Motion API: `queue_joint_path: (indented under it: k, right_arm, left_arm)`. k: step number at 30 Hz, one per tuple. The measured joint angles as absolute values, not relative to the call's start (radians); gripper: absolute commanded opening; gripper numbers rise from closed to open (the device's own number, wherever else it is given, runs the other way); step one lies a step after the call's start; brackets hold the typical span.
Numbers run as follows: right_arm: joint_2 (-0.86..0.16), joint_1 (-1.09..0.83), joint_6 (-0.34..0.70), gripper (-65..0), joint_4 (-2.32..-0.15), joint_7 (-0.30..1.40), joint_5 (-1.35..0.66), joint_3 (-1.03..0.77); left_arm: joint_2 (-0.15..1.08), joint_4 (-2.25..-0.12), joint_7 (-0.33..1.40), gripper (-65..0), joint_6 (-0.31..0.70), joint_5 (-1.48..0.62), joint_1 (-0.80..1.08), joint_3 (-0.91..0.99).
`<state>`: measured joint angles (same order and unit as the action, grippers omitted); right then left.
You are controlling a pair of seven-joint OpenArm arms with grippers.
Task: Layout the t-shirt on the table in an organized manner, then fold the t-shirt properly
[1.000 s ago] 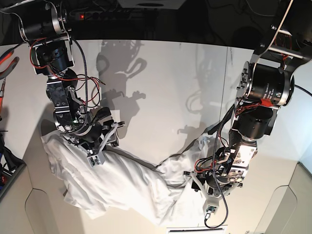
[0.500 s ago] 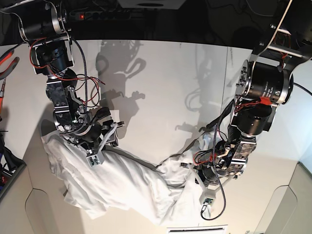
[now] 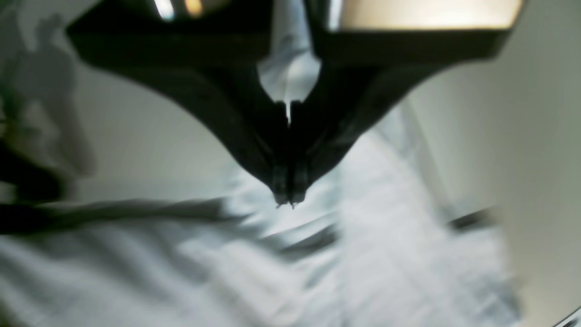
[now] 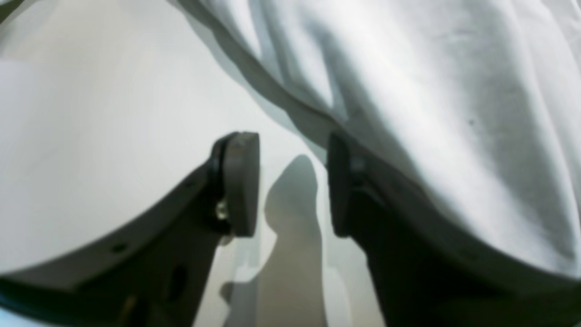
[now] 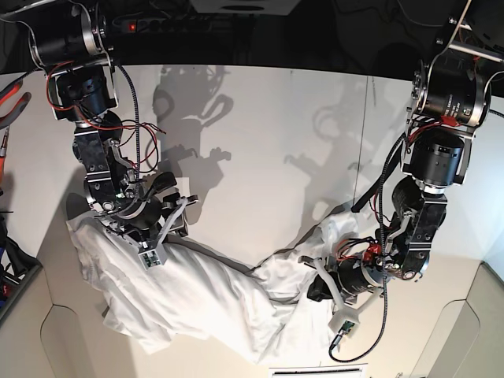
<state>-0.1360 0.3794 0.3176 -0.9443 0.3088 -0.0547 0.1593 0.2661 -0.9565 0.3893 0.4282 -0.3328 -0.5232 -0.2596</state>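
Two grippers in view: left gripper [image 3: 285, 200] fingers pressed together, empty above wrinkled white cotton t-shirt [image 5: 205, 295]; right gripper [image 4: 290, 184] fingers spread, nothing btwn. Shirt lies bunched on matte white table [image 5: 268, 142], near edge.

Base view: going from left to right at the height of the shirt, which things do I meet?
right gripper → t-shirt → left gripper → bare part of the table.
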Motion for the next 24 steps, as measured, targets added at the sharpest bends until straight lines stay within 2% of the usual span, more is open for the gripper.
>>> queue_joint_path:
  k: [2, 3, 6, 13, 24]
  right_arm:
    - [-0.133, 0.380, 0.318, -40.4, -0.944, 0.308, -0.056, 0.160]
    - [-0.132, 0.380, 0.318, -40.4, -0.944, 0.308, -0.057, 0.160]
    - [-0.130, 0.380, 0.318, -40.4, -0.944, 0.308, -0.064, 0.160]
    - [-0.126, 0.380, 0.318, -40.4, -0.944, 0.308, -0.064, 0.160]
    - [-0.127, 0.380, 0.318, -40.4, -0.944, 0.308, -0.063, 0.160]
  left_arm:
    - [0.265, -0.950, 0.333, -41.4, 0.399, -0.255, -0.527, -0.259]
    - [0.263, -0.940, 0.306, -38.5, 0.385, -0.234, -0.530, -0.258]
    - [0.254, -0.876, 0.282, -38.5, 0.292, -0.214, -0.553, -0.259]
    - [0.227, -0.565, 0.284, -38.5, 0.293, -0.345, -0.692, -0.256]
    - [0.179, -0.366, 0.270, -38.5, 0.303, -0.440, -0.772, -0.256]
